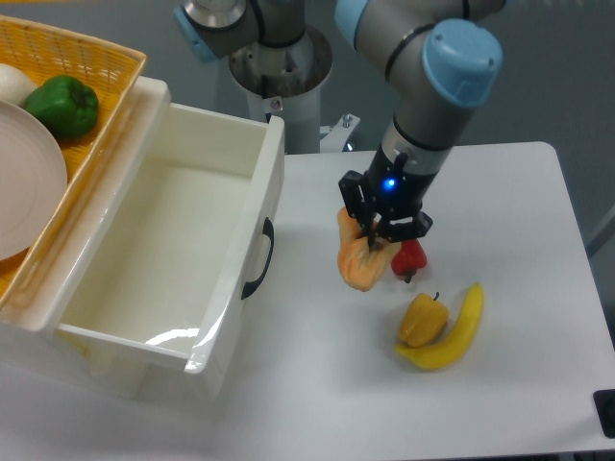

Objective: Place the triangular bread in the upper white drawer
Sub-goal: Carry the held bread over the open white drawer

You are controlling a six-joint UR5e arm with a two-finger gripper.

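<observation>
Glossy plastic upper white drawer (pixel 144 288) (sheen on rim); woven basket (pixel 91 58).

The arm (pixel 423 106) is built of grey metal tubes with light-blue plastic caps at its joints. Its black gripper (pixel 377 233) carries a small lit blue light just above the fingers.

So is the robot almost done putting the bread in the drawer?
Not yet, about halfway. The upper white drawer is already pulled open, with nothing showing inside. The gripper has its fingers closed on the triangular bread, which hangs beside the drawer's front, above the table. Still left: carry the bread over the drawer and let go.
</observation>
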